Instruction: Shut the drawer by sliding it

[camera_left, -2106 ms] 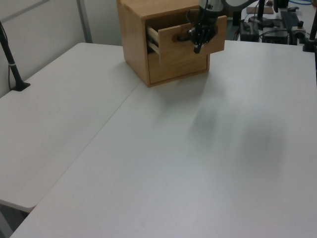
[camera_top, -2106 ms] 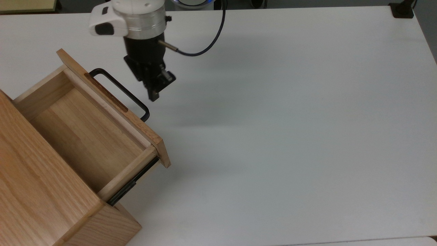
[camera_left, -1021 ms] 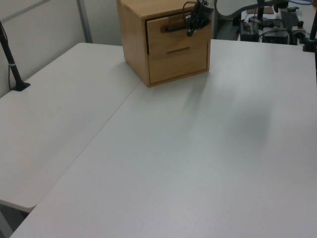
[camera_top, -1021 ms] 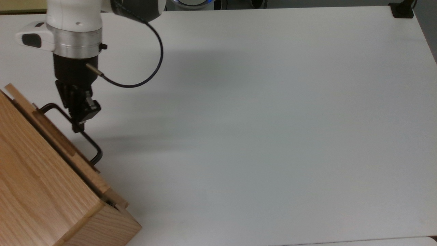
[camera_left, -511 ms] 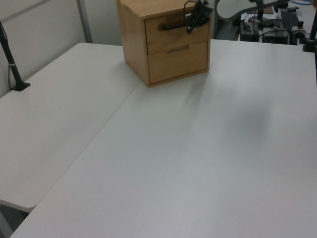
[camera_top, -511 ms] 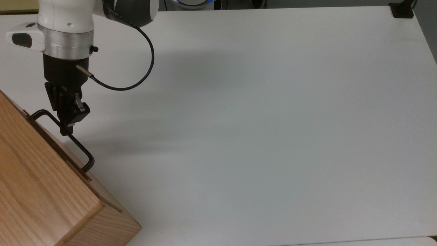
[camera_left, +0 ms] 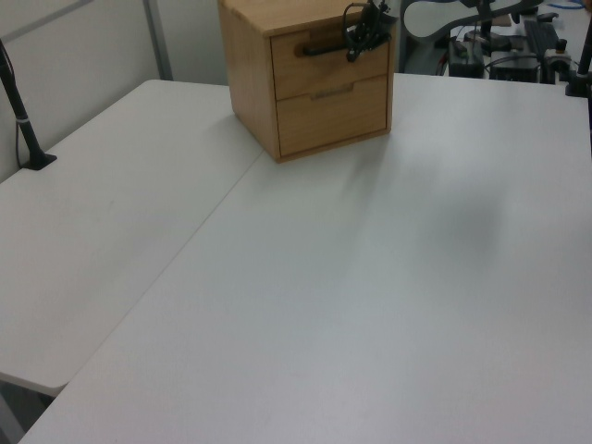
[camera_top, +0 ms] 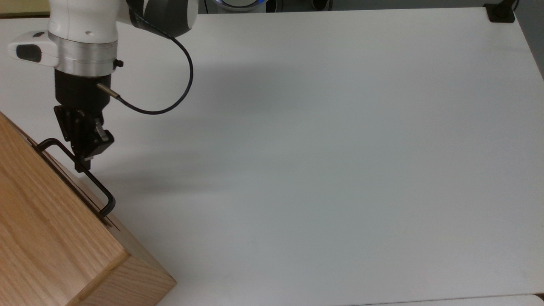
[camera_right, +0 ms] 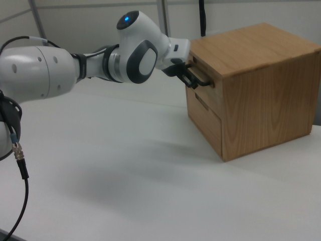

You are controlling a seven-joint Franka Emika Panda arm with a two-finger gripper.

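The drawer point(camera_left: 319, 63) is the upper one in the light oak cabinet point(camera_top: 38, 238), and its front sits flush with the cabinet face. Its black U-shaped handle point(camera_top: 95, 182) sticks out toward the table. My gripper point(camera_top: 81, 163) points down with its fingers together, its tip against the handle bar near the bar's middle in the top view. In the left view the gripper point(camera_left: 356, 46) is in front of the drawer's right part. In the right view the gripper point(camera_right: 189, 80) touches the handle point(camera_right: 203, 75) on the cabinet's point(camera_right: 261, 85) left face.
A second drawer point(camera_left: 333, 111) sits below the first. The cabinet stands on a white table point(camera_top: 318, 170) joined to another table point(camera_left: 92, 203). A black cable point(camera_top: 170, 97) loops from my wrist. A black post point(camera_left: 23, 120) and a clamp point(camera_top: 501, 12) stand at the table edges.
The drawer, wide open two seconds ago, has slid into the cabinet until flush. My gripper travelled with the handle toward the top view's lower left; over the last half second it barely moved.
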